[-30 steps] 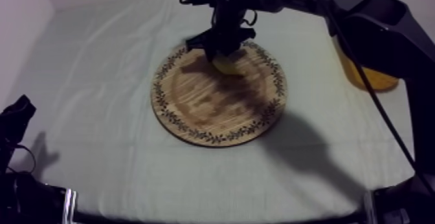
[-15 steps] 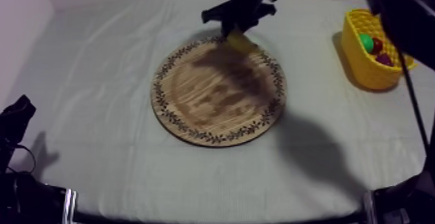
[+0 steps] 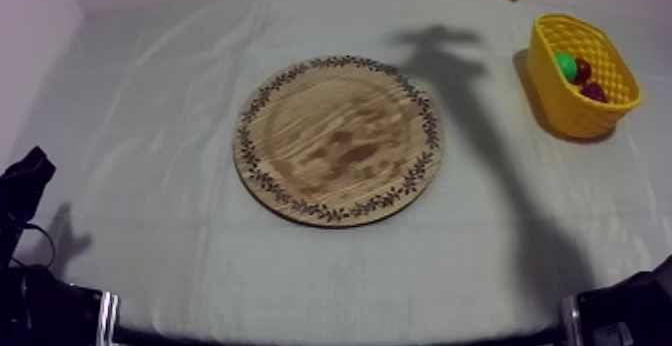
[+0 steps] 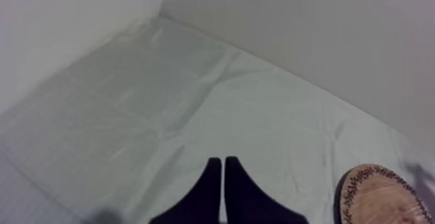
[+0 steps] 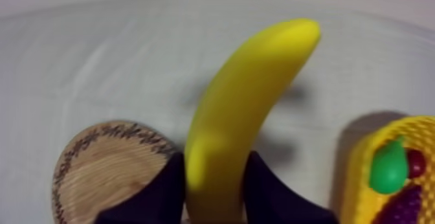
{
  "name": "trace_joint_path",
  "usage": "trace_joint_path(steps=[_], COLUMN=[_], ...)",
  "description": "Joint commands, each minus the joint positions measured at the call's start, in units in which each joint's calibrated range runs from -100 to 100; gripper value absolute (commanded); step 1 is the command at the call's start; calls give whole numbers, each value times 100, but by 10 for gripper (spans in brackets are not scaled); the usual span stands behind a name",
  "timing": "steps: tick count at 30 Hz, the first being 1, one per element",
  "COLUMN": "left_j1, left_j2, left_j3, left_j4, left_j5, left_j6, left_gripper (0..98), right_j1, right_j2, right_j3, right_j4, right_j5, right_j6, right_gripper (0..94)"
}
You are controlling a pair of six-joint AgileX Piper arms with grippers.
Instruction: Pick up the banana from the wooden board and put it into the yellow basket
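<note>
Two right jaws snug on banana [image 5: 236, 123]; left jaws together.

Blk tapered jaws, arms [image 3: 25, 190] prob. blk

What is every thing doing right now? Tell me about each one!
banana: held up in the air, not in the basket yet
right gripper: jaws shut on the banana
left gripper: jaws shut on nothing
wooden board: lying flat, nothing on it
yellow basket: upright, fruit inside
pear: in the basket
small red fruit: in the basket
grapes: in the basket
</note>
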Motion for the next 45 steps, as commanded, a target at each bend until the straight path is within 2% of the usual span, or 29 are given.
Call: trace_joint_path(steps=[1, 8, 17, 24, 30, 38, 45], left_j1=[-2, -2, -2, -2, -2, -2, -2], left_j2=[4, 4, 4, 4, 4, 4, 4], left_j3=[0, 0, 0, 0, 0, 0, 0], left_j4=[3, 3, 3, 3, 3, 3, 3], left_j5=[0, 0, 0, 0, 0, 0, 0], left_j6=[0, 0, 0, 0, 0, 0, 0], left_gripper=[1, 1, 1, 1, 1, 1, 1], right_j1=[470, 1211, 1614, 1639, 1707, 1742, 1665], right_j2=[-139, -159, -145, -258, -777, -2344, -3812], right_j3=[113, 730, 1824, 2579, 2927, 3387, 3635], right_j4=[3, -44, 50, 229, 26, -399, -700], right_j5=[-90, -497, -1276, -1789, -1852, -1693, -1373], right_j6=[53, 269, 352, 302, 534, 869, 1009], right_gripper=[149, 173, 244, 463, 533, 508, 394])
